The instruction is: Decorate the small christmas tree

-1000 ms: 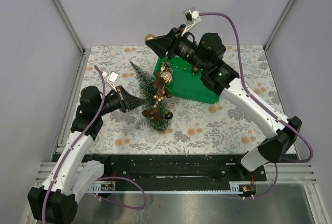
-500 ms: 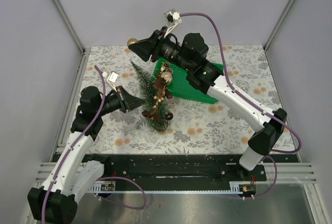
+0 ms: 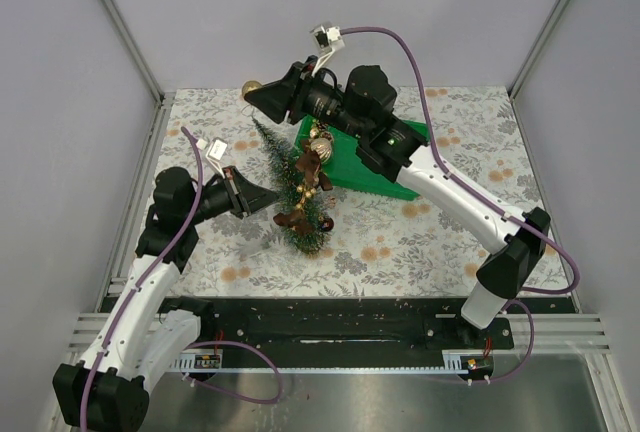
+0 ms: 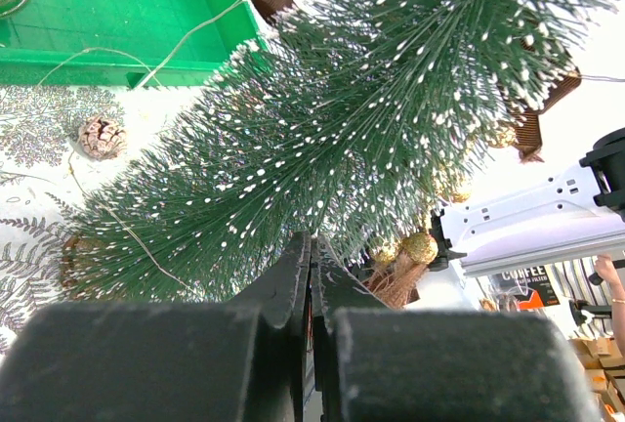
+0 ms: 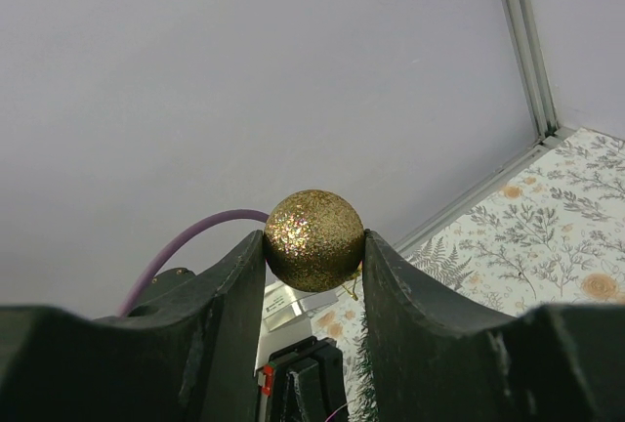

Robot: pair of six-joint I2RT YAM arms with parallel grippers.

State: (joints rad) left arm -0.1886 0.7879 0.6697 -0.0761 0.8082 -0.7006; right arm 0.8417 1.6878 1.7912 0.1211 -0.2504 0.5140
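small christmas tree (image 3: 283, 174) stands centre-left in the top view on the floral table (image 3: 430, 242), just left of the green tray (image 3: 398, 182), with brown bows (image 3: 296, 218) already on it. left gripper (image 3: 272, 197) closed, tips buried in the tree's lower bristles and pinching them. right gripper (image 3: 262, 95) at upper centre, just above the treetop in frame, clamped on a gold glitter ball (image 5: 313, 239). pine cone (image 4: 101, 136) lies on the table at left of the left wrist view, below the tray edge
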